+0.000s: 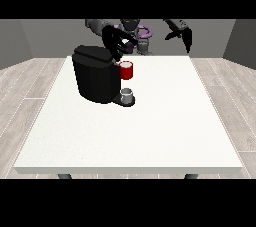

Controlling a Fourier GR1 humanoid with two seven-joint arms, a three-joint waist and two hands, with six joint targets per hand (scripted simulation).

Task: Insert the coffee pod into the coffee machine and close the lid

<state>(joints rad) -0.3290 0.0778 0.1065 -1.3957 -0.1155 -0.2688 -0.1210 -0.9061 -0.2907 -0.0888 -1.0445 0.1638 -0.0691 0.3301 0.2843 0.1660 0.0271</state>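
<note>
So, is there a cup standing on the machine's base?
Yes, a small grey cup stands on the coffee machine's base, right below the red holder.

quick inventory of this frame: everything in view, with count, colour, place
coffee machine: 1, black, on the table's left half toward the far edge
pod holder: 1, red, at the machine's front right, above the cup
cup: 1, grey, on the machine's base under the red holder
coffee pod: 1, red with a whitish top, in the machine's holder above the cup
table: 1, white, large, centre of view
floor: pale wood planks, around the table
hand at the view's left: 1, black, over the machine's top right
hand at the view's right: 1, black, raised behind the table's far edge, holding nothing, fingers relaxed
</note>
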